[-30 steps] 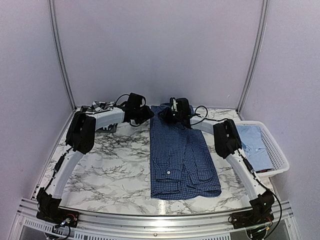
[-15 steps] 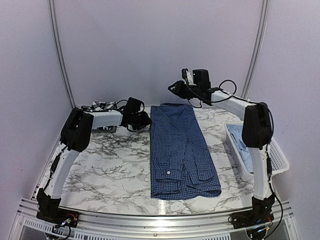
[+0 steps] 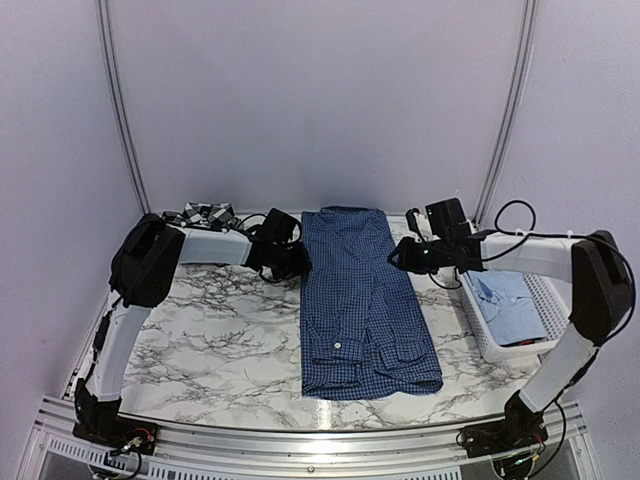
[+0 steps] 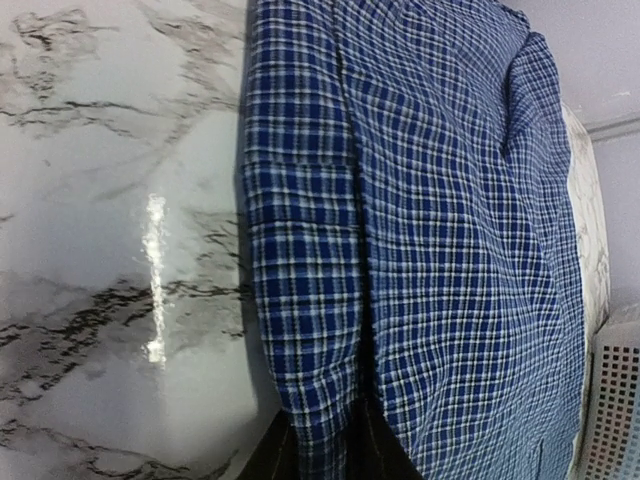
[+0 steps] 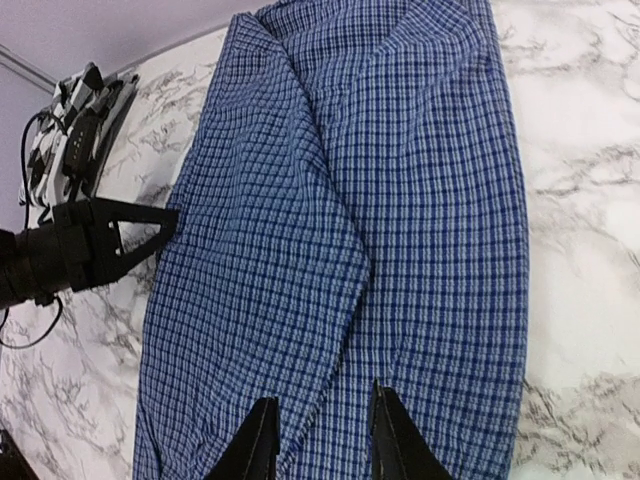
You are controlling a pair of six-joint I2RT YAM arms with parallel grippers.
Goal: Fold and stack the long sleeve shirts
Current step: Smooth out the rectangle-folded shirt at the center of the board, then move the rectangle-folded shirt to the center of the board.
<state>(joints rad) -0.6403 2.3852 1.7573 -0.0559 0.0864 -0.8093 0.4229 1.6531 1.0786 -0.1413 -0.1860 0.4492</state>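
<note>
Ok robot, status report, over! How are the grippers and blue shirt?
Left gripper at left edge of dark blue shirt, grip unclear. Right gripper open over its right side. Shirt flat, sleeves folded in. Basket off right.

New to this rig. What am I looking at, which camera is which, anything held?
Two robot arms are bolted at the table's near edge, each ending in a two-finger tool. The wide picture comes from a fixed camera above and behind them; the other two from a camera on each wrist. A blue checked shirt lies folded in the middle, a plaid shirt at far left, a pale shirt in the basket. The left tool straddles the checked shirt's left edge; grip unclear. The right tool is open over its right side, holding nothing.
</note>
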